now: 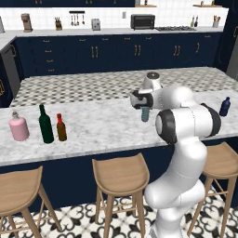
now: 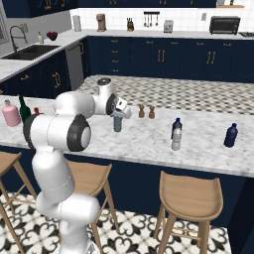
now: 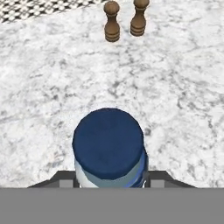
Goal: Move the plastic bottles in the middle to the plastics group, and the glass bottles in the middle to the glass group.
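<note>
Open marble lay all around the teal bottle [image 2: 117, 122] under the gripper [image 3: 109, 175]. Two wooden shakers [image 2: 146, 111] stood just beyond it to the right. Further right, the clear bottle [image 2: 176, 138] stood in front of another blue bottle [image 2: 176, 125], well apart from the navy bottle [image 2: 230, 135].

Base views flank the marble counter [image 1: 107, 125]; hand view overhead, close
</note>
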Robot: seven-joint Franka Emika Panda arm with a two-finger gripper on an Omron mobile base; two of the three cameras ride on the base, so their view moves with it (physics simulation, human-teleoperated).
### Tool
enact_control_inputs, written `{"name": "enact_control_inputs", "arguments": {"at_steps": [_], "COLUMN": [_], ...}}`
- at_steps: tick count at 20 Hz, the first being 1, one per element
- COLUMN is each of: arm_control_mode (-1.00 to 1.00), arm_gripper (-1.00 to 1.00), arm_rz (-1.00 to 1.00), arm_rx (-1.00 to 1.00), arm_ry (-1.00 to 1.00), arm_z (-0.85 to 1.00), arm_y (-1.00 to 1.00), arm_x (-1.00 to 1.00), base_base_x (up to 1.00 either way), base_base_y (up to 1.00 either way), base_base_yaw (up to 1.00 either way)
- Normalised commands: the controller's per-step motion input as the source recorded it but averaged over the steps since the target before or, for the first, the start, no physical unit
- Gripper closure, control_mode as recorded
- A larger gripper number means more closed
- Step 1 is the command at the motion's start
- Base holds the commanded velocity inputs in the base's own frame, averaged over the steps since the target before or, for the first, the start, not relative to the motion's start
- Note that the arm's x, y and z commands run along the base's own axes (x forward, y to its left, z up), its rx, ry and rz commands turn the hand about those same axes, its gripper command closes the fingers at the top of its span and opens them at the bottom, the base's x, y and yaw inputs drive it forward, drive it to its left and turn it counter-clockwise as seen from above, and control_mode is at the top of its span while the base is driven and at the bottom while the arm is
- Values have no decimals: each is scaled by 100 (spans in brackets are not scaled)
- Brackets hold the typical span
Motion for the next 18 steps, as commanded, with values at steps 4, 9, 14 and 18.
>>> {"name": "enact_control_inputs", "arguments": {"at_steps": [4,9,14,18], "arm_control_mode": [-100,-100,-100,-100], "arm_gripper": [100,100,100,100], "arm_rz": [-30,-23,-16,-14], "arm_rx": [0,0,0,0], "arm_ry": [13,1,-1,0], "arm_z": [-1,-31,-32,0], "arm_y": [-67,-56,-53,-62], "arm_x": [0,0,11,5], "base_base_x": [0,0,0,0], "base_base_y": [0,0,0,0], "base_base_yaw": [0,0,0,0]}}
